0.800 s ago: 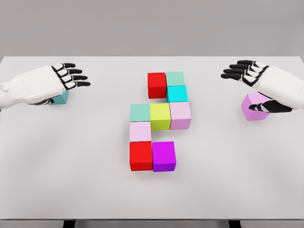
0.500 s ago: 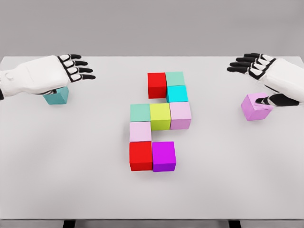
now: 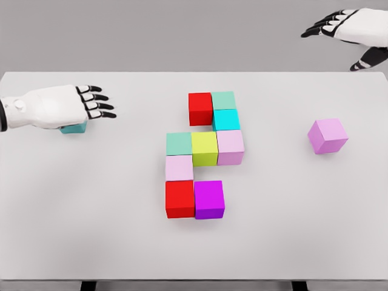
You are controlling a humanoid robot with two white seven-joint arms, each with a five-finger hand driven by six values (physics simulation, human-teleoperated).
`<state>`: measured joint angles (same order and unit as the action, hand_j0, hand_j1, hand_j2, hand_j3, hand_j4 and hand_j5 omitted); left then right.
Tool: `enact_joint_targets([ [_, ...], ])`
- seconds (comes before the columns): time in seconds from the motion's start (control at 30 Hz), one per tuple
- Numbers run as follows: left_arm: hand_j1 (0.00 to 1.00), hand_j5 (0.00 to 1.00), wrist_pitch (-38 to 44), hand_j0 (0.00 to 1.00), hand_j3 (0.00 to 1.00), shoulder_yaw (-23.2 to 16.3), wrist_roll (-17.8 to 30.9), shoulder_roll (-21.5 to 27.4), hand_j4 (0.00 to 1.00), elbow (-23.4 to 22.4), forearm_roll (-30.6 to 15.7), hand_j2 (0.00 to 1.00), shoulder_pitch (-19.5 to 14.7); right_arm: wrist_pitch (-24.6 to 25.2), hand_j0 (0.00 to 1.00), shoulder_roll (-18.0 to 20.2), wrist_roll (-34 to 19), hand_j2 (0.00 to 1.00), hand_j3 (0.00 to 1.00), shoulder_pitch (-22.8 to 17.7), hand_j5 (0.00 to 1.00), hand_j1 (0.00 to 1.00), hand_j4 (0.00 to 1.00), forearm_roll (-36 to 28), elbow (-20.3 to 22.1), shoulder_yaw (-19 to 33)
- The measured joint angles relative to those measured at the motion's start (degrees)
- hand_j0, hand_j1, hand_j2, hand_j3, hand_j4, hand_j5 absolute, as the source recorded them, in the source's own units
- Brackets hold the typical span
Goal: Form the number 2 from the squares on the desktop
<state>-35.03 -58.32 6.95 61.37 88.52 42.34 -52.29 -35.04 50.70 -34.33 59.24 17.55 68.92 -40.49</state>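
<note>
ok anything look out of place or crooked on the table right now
Two cubes sit apart from the assembled figure: a pink cube alone at the right, turned askew to the others, and a teal cube at the left, mostly hidden under the left hand.

Left hand (image 3: 63,106), right hand (image 3: 357,27): smooth white shells, black jointed fingers with white segment plates

This is not a real room. It is a pretend test place made on a computer. A big flat white table (image 3: 91,230) fills almost the whole view. Behind it, at 12 o'clock, there is only a plain gray wall (image 3: 182,33) with nothing on it. Everything looks smooth and very clean, like a cartoon. Bright toy-like blocks (image 3: 204,148) sit in the middle, and one pink block (image 3: 327,136) sits alone at 3 o'clock.
</note>
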Motion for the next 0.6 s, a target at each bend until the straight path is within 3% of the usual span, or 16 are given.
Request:
enact_joint_targets([
  [0.1, 1.00, 1.00, 0.0, 1.00, 1.00, -0.3, 0.1, 0.0, 1.00, -1.6, 1.5, 1.00, -0.1, -0.1, 1.00, -1.1, -0.4, 1.00, 1.00, 0.1, 1.00, 1.00, 1.00, 0.5, -4.7, -5.3],
  [0.23, 1.00, 1.00, 0.0, 1.00, 1.00, -0.5, 0.1, -0.6, 1.00, -4.9, 2.3, 1.00, -0.2, -0.2, 1.00, 1.6, -0.6, 1.00, 1.00, -1.8, 1.00, 1.00, 1.00, 0.6, -5.7, -7.9],
  [0.33, 1.00, 1.00, 0.0, 1.00, 1.00, -0.5, 0.1, -1.6, 1.00, -7.7, 2.7, 1.00, -0.6, -0.2, 1.00, 4.2, -0.7, 1.00, 1.00, -5.4, 1.00, 1.00, 1.00, 0.8, -2.0, -8.3],
  [0.43, 1.00, 1.00, 0.0, 1.00, 1.00, -0.5, 0.1, -3.8, 1.00, -11.3, 3.0, 1.00, -0.6, -0.1, 1.00, 6.2, -0.7, 1.00, 1.00, -6.1, 1.00, 1.00, 1.00, 0.9, 2.2, -8.2],
  [0.6, 1.00, 1.00, 0.0, 1.00, 1.00, -0.5, 0.1, -5.5, 1.00, -14.4, 3.7, 1.00, -1.3, -0.1, 1.00, 7.7, -0.7, 1.00, 1.00, -8.3, 1.00, 1.00, 1.00, 1.5, 4.8, -8.5],
])
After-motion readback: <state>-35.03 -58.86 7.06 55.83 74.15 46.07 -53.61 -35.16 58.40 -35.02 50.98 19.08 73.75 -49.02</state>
